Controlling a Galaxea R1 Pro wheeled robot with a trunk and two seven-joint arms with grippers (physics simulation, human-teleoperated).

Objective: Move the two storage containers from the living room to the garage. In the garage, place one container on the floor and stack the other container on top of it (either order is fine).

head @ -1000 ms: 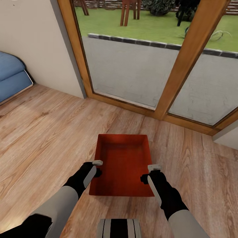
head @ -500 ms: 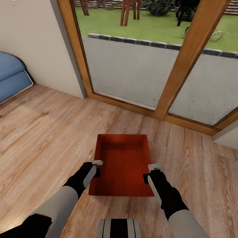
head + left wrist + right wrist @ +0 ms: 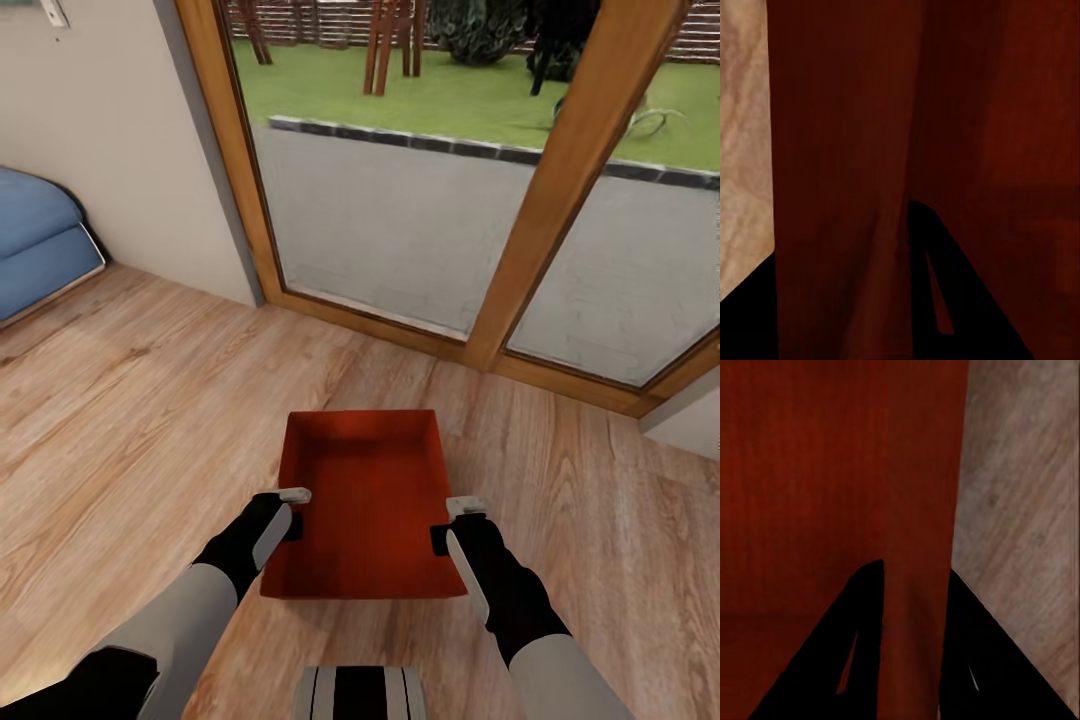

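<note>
Head view, nearest first: robot trunk top (image 3: 360, 692) at the bottom edge, grey-sleeved arms reaching forward on either side. Left end effector (image 3: 292, 510) clamped over the left wall of the storage container (image 3: 365, 500), one finger inside, one outside. Right end effector (image 3: 455, 522) clamped the same way over the right wall. Both nearly closed, only the wall thickness between the fingers. Container is orange-red, rectangular, open top, nothing inside, held between the two arms straight ahead of the trunk, over the wood plank floor (image 3: 130, 420); can't tell whether it touches the floor.

Left wrist view: container wall (image 3: 847, 187) runs between the dark fingers (image 3: 960, 300), interior bottom on one side, plank floor (image 3: 742, 135) on the other. Right wrist view: same setup, wall (image 3: 919, 510) pinched between two dark fingers (image 3: 982, 660), red interior one side, plank floor (image 3: 1020, 495) the other.

Farther out: wood-framed glass doors (image 3: 555, 190) beyond the container, diagonal frame post in the middle. Blue sofa (image 3: 35, 240) at the left against a pale wall (image 3: 110, 130). Through the glass: grey paving (image 3: 400, 220), then lawn (image 3: 450, 100), wooden chair legs (image 3: 390, 40) and dark shrubs at the far end.
</note>
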